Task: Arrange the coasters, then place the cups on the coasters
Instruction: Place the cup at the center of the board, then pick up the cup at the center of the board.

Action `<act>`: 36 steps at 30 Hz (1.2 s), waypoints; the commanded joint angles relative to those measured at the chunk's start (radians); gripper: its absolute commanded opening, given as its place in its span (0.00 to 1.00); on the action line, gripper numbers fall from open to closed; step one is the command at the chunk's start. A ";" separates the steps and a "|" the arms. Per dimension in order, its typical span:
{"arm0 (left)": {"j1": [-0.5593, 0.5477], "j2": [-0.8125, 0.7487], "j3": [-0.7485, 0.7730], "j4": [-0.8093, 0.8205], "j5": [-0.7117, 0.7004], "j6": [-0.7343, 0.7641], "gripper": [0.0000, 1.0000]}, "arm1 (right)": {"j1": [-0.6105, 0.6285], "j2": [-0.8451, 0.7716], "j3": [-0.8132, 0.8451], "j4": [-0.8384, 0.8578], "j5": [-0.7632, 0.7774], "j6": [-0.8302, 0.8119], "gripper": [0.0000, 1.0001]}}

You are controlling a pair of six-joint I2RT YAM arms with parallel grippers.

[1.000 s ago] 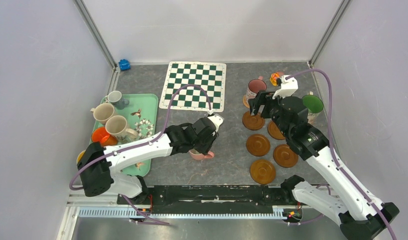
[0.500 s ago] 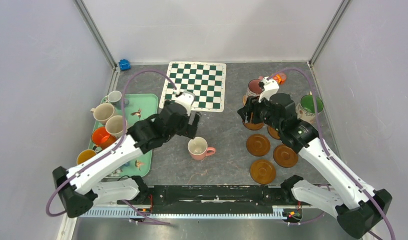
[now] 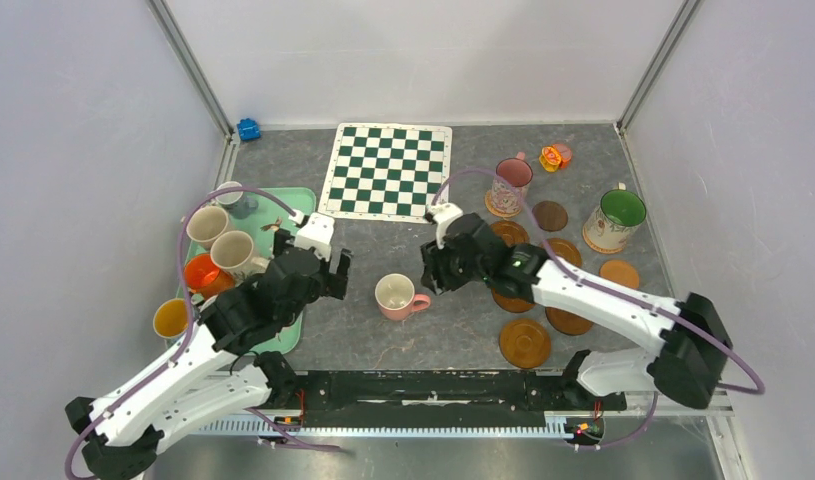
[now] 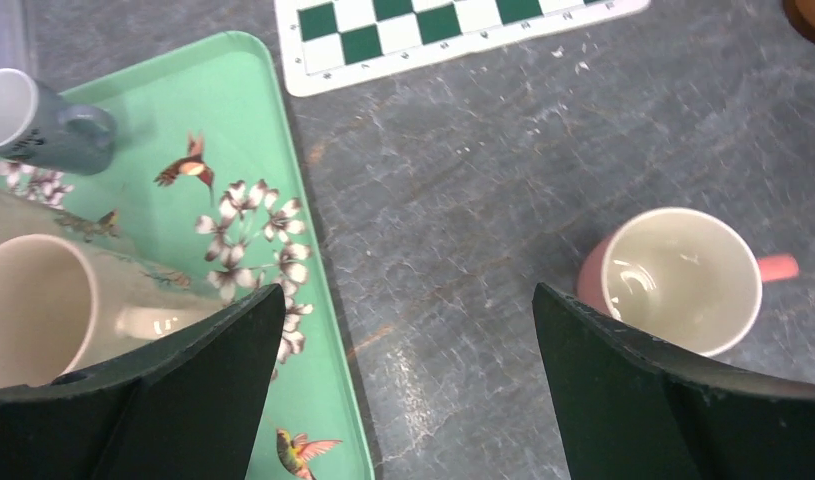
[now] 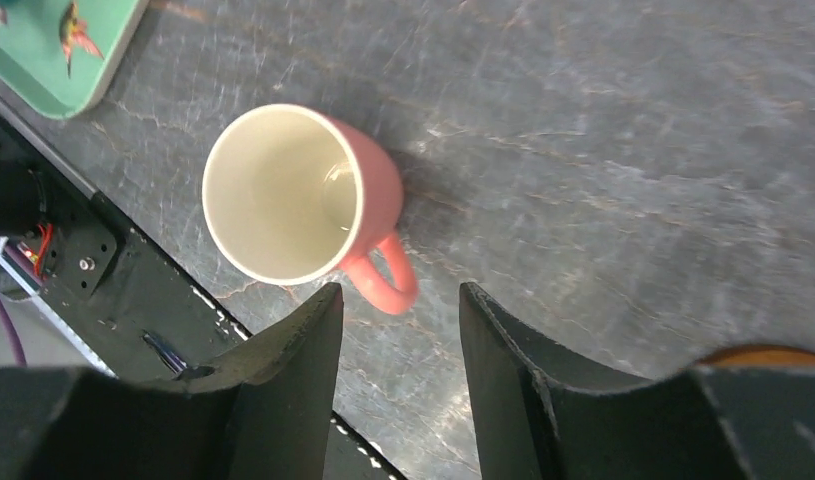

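Left gripper [image 4: 408, 300]: fingers spread wide with nothing between them; it hangs over the grey table [image 3: 438, 340], between the edge of the mint-green rectangular tray [image 3: 295, 205] and the pink ceramic cup [image 3: 395, 294]
Right gripper [image 5: 398, 293]: fingers partly apart and gripping nothing; the handle of the pink ceramic cup shows in the gap below them, and I cannot tell if they touch it
Pink ceramic cup: cream inside, upright on the bare table, on no coaster, handle toward the right arm [image 3: 593, 300], between the two grippers
Patterned cup with pink inside [image 3: 511, 178]: upright on a light round coaster [image 3: 494, 209], toward the back right
White cup with green inside [image 3: 615, 218]: upright near the right wall; what is under it I cannot tell
Dark brown wooden round coasters [image 3: 524, 342]: several lie flat in a loose group on the right part of the table, without cups; the right arm crosses over some of them
Orange-tan woven round coaster [image 3: 619, 273]: flat, without cup, just in front of the white cup with green inside
Tray: flowers and birds painted on it, on the left part of the table, just beside the left gripper
Cups on the tray: two cream cups [image 3: 206, 225], one orange cup [image 3: 201, 272], one small grey-blue cup [image 4: 48, 130]; a yellow cup [image 3: 171, 317] stands at its near left corner
Green-and-white chequered mat [image 3: 388, 170]: flat at the back centre
Small orange-yellow toy [image 3: 554, 156]: at the back, near the patterned cup
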 commanded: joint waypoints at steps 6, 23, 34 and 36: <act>0.000 -0.085 -0.022 0.053 -0.111 0.035 1.00 | 0.127 0.192 0.144 0.002 0.065 -0.002 0.49; 0.001 -0.100 -0.019 0.035 -0.117 0.020 1.00 | 0.135 0.310 0.198 -0.012 0.148 -0.004 0.39; 0.000 -0.096 -0.019 0.035 -0.119 0.017 1.00 | 0.135 0.333 0.243 -0.057 0.207 -0.015 0.06; 0.002 -0.096 -0.018 0.035 -0.120 0.017 1.00 | 0.132 0.327 0.259 -0.075 0.221 -0.019 0.00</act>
